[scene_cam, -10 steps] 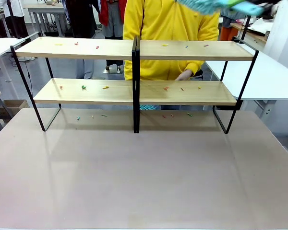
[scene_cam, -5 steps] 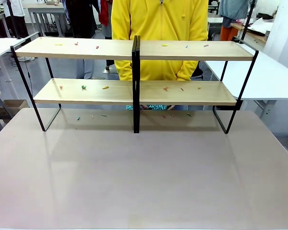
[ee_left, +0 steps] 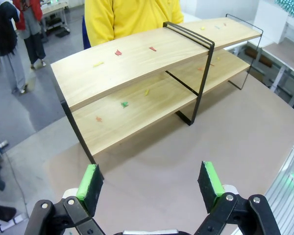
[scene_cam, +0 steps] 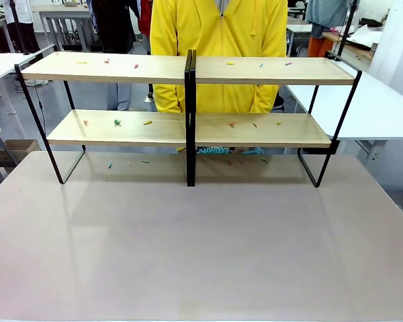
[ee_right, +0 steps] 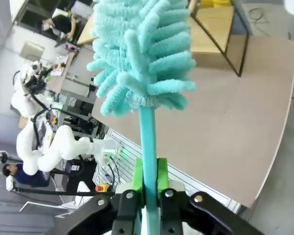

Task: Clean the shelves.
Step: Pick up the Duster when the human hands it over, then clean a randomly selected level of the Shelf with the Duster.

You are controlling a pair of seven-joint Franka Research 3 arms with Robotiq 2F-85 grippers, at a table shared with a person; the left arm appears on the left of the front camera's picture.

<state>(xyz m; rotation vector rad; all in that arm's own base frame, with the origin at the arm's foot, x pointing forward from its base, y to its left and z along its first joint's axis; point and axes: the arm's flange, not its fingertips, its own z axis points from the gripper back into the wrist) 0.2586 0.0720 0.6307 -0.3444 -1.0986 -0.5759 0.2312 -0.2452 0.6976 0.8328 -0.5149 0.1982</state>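
Wood shelves [scene_cam: 127, 129]: at the worktop's [scene_cam: 201, 255] far side; stiff boards on a thin frame, probably light, so steady it at the black centre post.
Scraps [scene_cam: 117, 123]: small coloured bits, perhaps paper, on every board.
Duster [ee_right: 142, 54]: soft teal chenille; right gripper [ee_right: 149, 183] clamps its thin handle.
Left gripper [ee_left: 152, 183]: fingers spread, empty.
Room: busy lab; person [scene_cam: 218, 40] behind.
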